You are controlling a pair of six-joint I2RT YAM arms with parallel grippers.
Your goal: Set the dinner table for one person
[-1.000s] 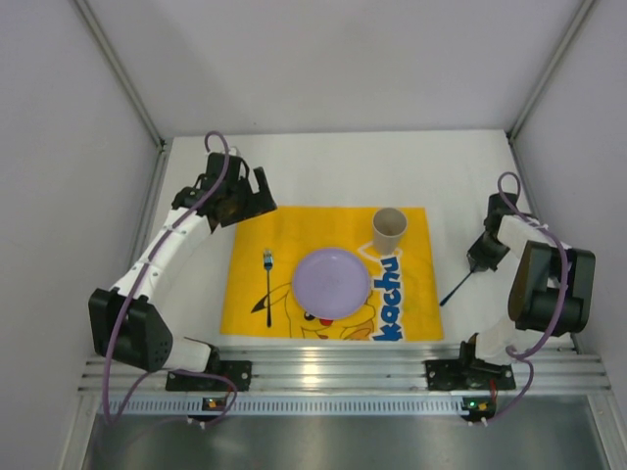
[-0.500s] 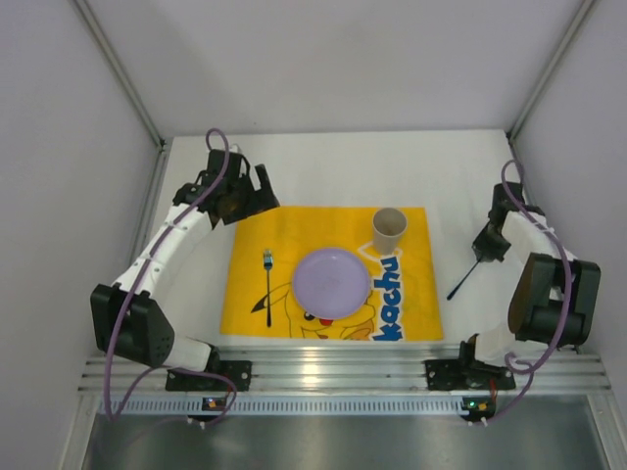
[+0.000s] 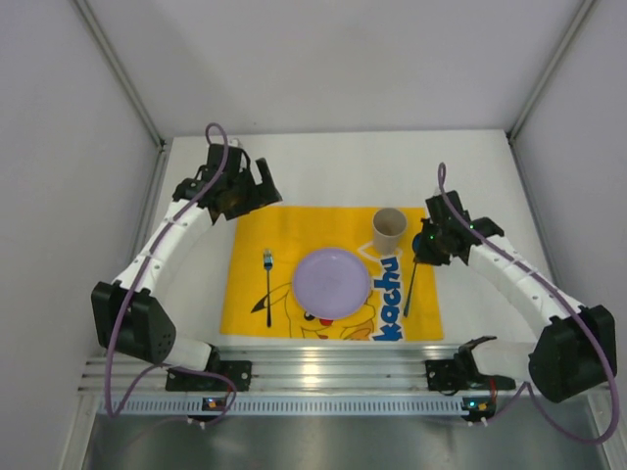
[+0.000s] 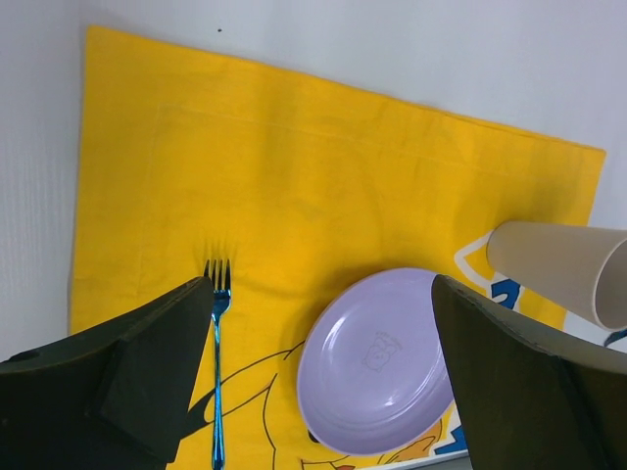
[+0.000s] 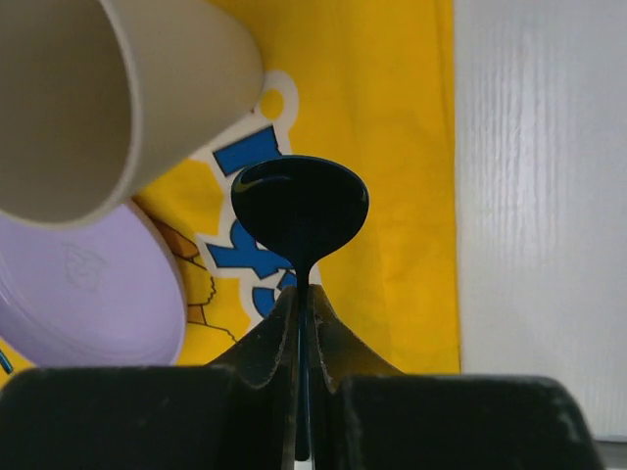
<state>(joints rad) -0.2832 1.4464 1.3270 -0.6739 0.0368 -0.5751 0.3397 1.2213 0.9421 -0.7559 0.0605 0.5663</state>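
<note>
On the white dinner table [image 3: 333,166] lies a yellow cartoon mat [image 3: 294,230]. On the mat are a lilac plate [image 3: 331,283], a blue fork [image 3: 267,286] to its left and a beige cup [image 3: 388,230] at the back right. My right gripper [image 3: 423,249] is shut on a dark spoon [image 3: 409,284] and holds it over the mat's right part, beside the cup; its bowl [image 5: 299,204] shows in the right wrist view above the closed fingers [image 5: 328,338]. My left gripper [image 3: 257,186] is open and empty, above the mat's back left corner.
A ribbed aluminium rail [image 3: 333,370] runs along the near edge with both arm bases. Grey walls close the back and the sides. In the left wrist view the plate [image 4: 377,357], the fork [image 4: 217,362] and the cup [image 4: 558,269] lie below the spread fingers [image 4: 147,372].
My right gripper has carried the spoon from the bare table at the right inward, over the mat's right part beside the cup. My left gripper has barely moved.
</note>
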